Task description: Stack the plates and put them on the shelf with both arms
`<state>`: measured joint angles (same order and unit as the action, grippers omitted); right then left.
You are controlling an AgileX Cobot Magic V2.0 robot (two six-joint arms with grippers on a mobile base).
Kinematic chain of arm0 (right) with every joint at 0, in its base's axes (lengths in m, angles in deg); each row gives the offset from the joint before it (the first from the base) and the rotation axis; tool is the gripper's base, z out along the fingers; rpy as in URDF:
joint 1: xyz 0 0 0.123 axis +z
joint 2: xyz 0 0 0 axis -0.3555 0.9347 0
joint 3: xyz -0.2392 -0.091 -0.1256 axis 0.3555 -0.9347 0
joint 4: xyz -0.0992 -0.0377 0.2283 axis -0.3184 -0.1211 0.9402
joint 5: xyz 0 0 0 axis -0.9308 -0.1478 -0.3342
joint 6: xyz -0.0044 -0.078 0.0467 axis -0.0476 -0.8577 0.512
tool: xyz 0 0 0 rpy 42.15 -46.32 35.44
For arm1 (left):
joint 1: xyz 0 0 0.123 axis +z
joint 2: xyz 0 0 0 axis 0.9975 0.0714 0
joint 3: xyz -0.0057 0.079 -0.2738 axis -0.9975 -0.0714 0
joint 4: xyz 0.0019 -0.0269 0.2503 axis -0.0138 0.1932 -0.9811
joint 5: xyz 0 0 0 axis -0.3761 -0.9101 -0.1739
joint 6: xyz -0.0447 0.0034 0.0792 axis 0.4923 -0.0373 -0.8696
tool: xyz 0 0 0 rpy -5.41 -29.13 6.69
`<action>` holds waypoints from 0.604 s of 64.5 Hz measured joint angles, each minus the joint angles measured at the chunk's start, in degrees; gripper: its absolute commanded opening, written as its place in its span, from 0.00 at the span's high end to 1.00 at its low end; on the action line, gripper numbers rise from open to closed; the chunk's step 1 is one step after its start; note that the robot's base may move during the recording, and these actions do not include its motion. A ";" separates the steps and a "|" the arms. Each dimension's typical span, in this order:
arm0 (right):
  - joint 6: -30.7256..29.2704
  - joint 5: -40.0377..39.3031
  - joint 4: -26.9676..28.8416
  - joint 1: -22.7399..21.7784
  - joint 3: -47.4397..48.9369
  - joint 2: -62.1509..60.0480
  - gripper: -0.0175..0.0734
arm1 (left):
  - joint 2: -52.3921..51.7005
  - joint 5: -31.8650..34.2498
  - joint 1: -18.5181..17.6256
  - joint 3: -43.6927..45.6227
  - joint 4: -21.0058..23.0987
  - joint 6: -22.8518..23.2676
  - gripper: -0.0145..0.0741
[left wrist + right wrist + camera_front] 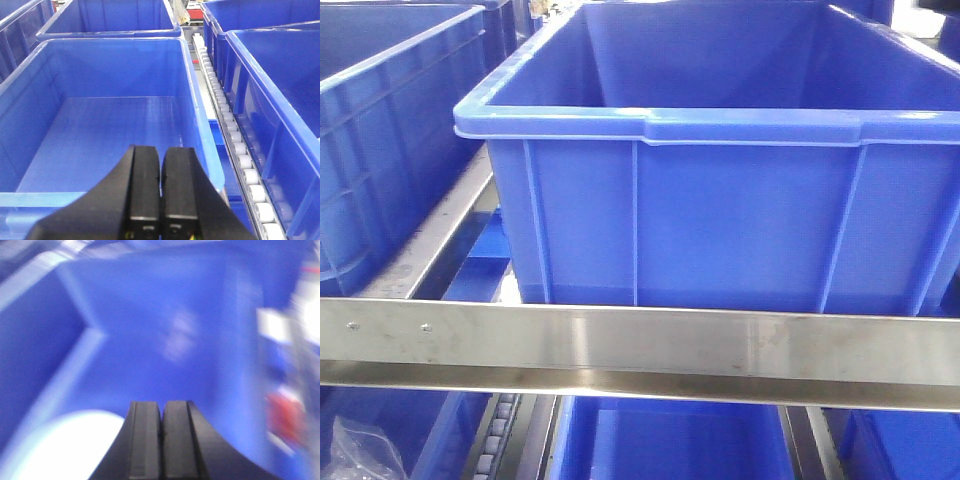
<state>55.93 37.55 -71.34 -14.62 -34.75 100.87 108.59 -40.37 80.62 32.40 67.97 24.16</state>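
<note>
Black left gripper (160,172) is closed, fingers pressed together with nothing between them, hanging over a blue crate (107,125) beside a roller track (235,145). Right gripper (161,415) is also closed and holds nothing; its view is blurred. One pale plate (65,445) sits lower left inside blue walls. Steel shelf rail (640,345) crosses the front view.

One pale plate (60,450) shows blurred at lower left; the steel shelf (650,350) rail runs level.
</note>
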 measured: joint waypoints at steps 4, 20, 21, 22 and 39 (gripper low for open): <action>0.00 0.41 -0.45 -1.54 -3.35 -4.26 0.75 | 0.00 0.00 0.00 0.00 0.00 0.00 0.74; 0.00 9.16 -1.96 -4.88 -13.29 -23.60 0.75 | 0.00 0.00 0.00 0.00 0.00 0.00 0.74; 0.00 10.05 -2.01 -4.88 -13.57 -24.67 0.75 | 0.00 0.00 0.00 0.00 0.00 0.00 0.74; 0.00 11.40 -2.01 -4.88 -13.92 -26.26 0.75 | 0.00 0.00 0.00 0.00 0.00 0.00 0.74; 0.00 26.58 -2.64 -4.88 -15.02 -44.76 0.75 | 0.00 0.00 0.00 0.00 0.00 0.00 0.74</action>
<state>55.93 64.13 -73.98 -19.50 -49.77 56.10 108.59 -40.37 80.62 32.40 67.97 24.16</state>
